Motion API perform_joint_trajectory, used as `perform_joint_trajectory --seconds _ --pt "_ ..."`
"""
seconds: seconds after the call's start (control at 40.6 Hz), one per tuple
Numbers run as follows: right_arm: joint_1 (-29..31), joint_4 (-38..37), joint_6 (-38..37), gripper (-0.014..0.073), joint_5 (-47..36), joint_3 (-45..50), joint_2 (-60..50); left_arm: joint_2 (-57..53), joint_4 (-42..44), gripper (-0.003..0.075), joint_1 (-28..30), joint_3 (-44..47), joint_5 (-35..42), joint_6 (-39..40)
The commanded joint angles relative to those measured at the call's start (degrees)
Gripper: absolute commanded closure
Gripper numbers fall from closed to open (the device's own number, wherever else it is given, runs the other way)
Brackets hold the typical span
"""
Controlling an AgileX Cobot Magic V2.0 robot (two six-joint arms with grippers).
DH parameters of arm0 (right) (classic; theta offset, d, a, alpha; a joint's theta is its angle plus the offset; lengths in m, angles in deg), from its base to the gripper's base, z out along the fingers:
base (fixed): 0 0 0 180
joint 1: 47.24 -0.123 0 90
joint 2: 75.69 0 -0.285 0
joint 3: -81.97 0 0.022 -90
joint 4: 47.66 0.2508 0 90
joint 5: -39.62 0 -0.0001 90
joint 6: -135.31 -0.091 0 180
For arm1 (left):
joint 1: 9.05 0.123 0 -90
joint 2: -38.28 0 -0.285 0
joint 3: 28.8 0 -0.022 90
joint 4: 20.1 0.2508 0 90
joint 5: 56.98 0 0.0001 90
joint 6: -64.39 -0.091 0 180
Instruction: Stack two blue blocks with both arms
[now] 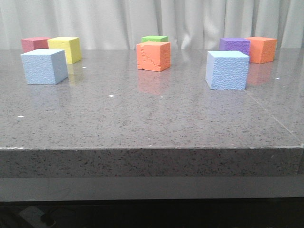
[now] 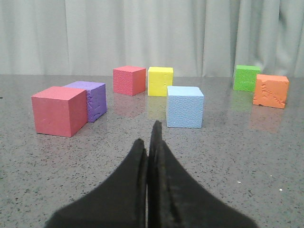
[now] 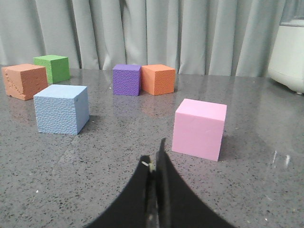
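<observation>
Two pale blue blocks rest apart on the grey table. One blue block (image 1: 44,66) sits at the left, and the left wrist view shows it (image 2: 185,107) a little way ahead of my left gripper (image 2: 148,137), which is shut and empty. The other blue block (image 1: 227,70) sits at the right; the right wrist view has it (image 3: 62,109) ahead and off to one side of my right gripper (image 3: 155,154), also shut on nothing. Neither arm shows in the front view.
Other cubes stand around: red (image 1: 34,44), yellow (image 1: 65,49), orange (image 1: 153,56), green (image 1: 155,39), purple (image 1: 234,45), orange (image 1: 261,49). A pink cube (image 3: 199,128) lies just ahead of the right gripper. A red cube (image 2: 59,110) and a purple cube (image 2: 90,99) stand near the left gripper. The table's front edge (image 1: 152,148) is near.
</observation>
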Motion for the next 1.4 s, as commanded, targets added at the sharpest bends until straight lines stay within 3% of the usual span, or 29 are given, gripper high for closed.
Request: perform_joint_trajectory --seconds 0.0,0.813,1.035,1.158,1.38 --pt "0.35 -0.50 0.11 0.0660 -4.51 -0.29 -1.05 -1.03 -0.09 0.0741 -0.04 0.19 4.72 0.51" --pt "0.35 -0.50 0.11 0.0660 -4.51 -0.29 -1.05 -1.03 -0.09 0.0741 -0.04 0.19 4.72 0.51" --pt "0.35 -0.10 0.17 0.0660 -7.04 -0.76 -1.05 -1.03 -0.19 0.0741 -0.04 -0.60 7.74 0.51" --pt "0.35 0.81 0.12 0.0660 -6.38 -5.93 -1.00 -1.03 -0.83 0.0741 -0.04 -6.14 6.04 0.51" --pt "0.35 0.76 0.17 0.0660 8.12 -21.23 1.88 2.86 -0.83 0.0741 -0.04 -23.29 -6.24 0.51"
